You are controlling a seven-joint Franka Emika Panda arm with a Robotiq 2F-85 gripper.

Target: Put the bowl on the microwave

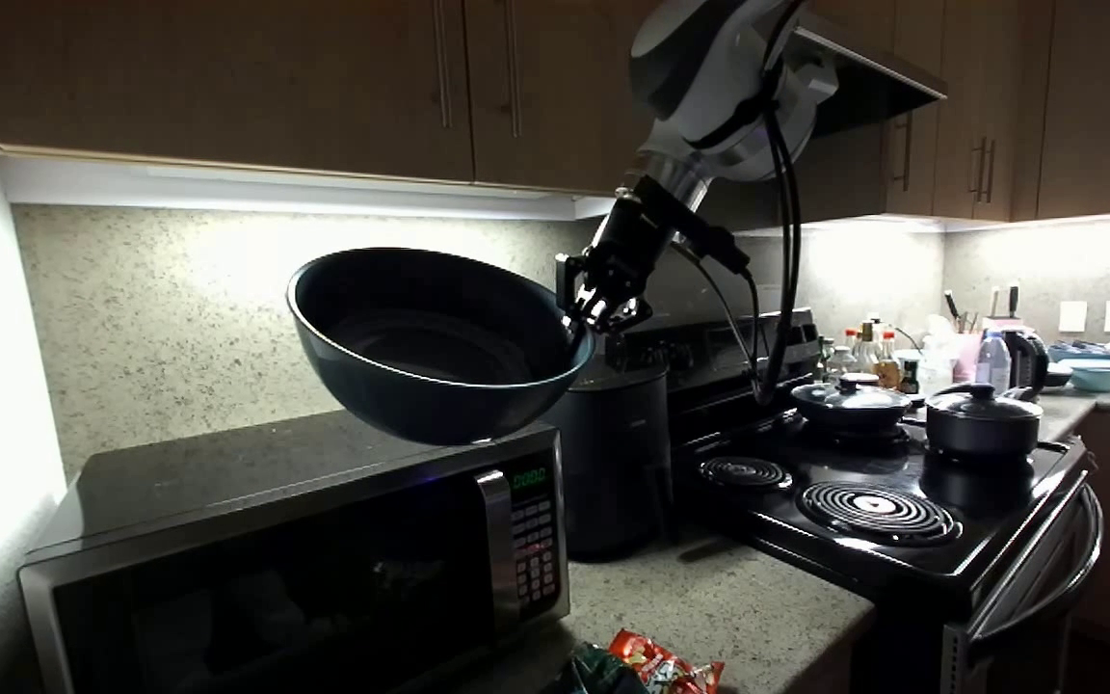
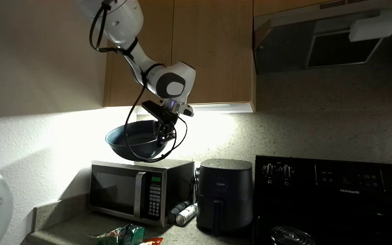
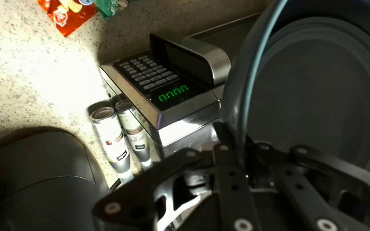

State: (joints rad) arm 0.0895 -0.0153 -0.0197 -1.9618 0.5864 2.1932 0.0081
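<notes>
Cabinets (image 1: 227,87) hang over speckled kitchen counter (image 1: 709,588) | black stove (image 1: 844,467) alongside | gripper (image 3: 238,139) grasps tilted blue bowl (image 1: 439,376) by rim (image 3: 251,81) above microwave (image 1: 304,569)

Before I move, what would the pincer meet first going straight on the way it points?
Probably the microwave's top; the bowl gripped in the pincer would likely touch it first, though depth is unclear.

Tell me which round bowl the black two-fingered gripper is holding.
The large dark-blue bowl: it is tilted, with its rim clamped in the gripper. The pale turquoise bowl instead stands on the far counter.
</notes>
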